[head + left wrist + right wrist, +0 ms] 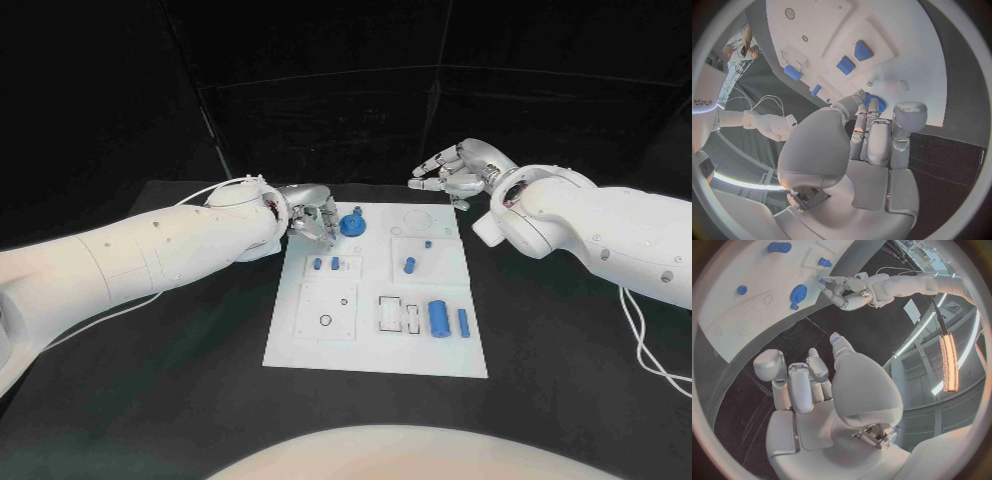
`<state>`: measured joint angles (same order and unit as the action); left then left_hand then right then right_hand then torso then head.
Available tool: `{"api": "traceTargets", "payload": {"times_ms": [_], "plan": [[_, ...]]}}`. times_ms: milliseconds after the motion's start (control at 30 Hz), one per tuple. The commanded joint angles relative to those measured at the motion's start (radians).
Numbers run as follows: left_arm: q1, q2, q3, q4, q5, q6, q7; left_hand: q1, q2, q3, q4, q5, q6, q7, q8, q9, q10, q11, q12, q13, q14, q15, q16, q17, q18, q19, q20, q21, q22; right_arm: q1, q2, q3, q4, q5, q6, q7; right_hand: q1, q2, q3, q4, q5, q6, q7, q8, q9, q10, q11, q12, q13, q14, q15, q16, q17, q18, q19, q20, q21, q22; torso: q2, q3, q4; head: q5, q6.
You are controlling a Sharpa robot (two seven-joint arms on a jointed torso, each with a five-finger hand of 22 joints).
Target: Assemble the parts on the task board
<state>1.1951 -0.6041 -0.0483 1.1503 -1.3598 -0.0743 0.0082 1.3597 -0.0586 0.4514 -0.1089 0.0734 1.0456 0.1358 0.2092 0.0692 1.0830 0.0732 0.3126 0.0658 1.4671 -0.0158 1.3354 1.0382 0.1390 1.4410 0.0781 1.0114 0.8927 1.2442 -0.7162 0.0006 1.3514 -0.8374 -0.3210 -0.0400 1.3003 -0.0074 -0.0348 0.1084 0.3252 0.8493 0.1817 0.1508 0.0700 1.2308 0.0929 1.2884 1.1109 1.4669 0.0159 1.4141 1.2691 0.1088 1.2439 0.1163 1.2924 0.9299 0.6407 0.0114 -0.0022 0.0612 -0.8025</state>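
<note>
The black desk [173,400] is carrying the white task board [378,350], which is serving as the landmark here. The left arm [130,260] is reaching in to the board's far-left corner, and the right arm [606,225] is hanging past the board's far-right corner.

The left hand [307,212] is sitting at the board's far-left edge, its fingers [873,107] drawn narrow and close together, their tips lying against a small blue piece beside the round blue part [355,226] near that far edge; whether they are actually gripping it I cannot tell. The right hand [459,168] is floating above the desk just beyond the board's far-right corner, its fingers [795,385] loosely curled and holding nothing, clear of the board.

On the board's near-right area a blue cylinder [438,318] is lying beside a slimmer blue bar [463,321]. A blue oblong part [410,265] is resting in the board's right-middle recess. Two small blue pieces [326,264] are lying side by side in the left-middle recess.
</note>
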Motion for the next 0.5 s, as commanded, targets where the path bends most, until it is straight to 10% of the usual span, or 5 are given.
{"api": "traceTargets", "payload": {"times_ms": [33, 500], "plan": [[-0.003, 0.005, 0.000, -0.008, -0.009, 0.023, -0.009, -0.008, -0.001, 0.005, 0.000, 0.001, 0.006, 0.003, -0.007, 0.001, 0.008, -0.002, -0.005, 0.001, 0.014, -0.002, 0.003, -0.002, -0.013, 0.001, -0.001, 0.001, -0.001, 0.002, -0.001, 0.001, 0.001, -0.002, 0.004, 0.010, -0.002, 0.010, -0.003, 0.001, 0.005, -0.002, -0.005, 0.003, 0.000, 0.001, -0.004, 0.002, 0.001, 0.041, -0.007, -0.004, 0.001, 0.013, -0.003, 0.000, -0.004, 0.000, 0.000, 0.0001, 0.0007, -0.001, -0.002], [-0.011, 0.013, 0.000, -0.013, -0.014, 0.041, -0.016, -0.012, -0.002, 0.006, 0.002, 0.001, 0.007, 0.003, -0.008, 0.001, 0.010, -0.002, -0.006, 0.001, 0.014, -0.002, 0.002, -0.004, -0.013, 0.000, 0.000, 0.003, 0.002, 0.002, 0.000, 0.001, 0.000, -0.002, 0.004, 0.010, -0.002, 0.010, -0.003, 0.001, 0.005, -0.002, -0.005, 0.003, 0.000, 0.001, -0.004, 0.002, 0.001, 0.041, -0.007, -0.004, 0.001, 0.013, -0.003, 0.000, -0.004, 0.000, 0.001, -0.0001, 0.0013, 0.000, -0.005]]}}
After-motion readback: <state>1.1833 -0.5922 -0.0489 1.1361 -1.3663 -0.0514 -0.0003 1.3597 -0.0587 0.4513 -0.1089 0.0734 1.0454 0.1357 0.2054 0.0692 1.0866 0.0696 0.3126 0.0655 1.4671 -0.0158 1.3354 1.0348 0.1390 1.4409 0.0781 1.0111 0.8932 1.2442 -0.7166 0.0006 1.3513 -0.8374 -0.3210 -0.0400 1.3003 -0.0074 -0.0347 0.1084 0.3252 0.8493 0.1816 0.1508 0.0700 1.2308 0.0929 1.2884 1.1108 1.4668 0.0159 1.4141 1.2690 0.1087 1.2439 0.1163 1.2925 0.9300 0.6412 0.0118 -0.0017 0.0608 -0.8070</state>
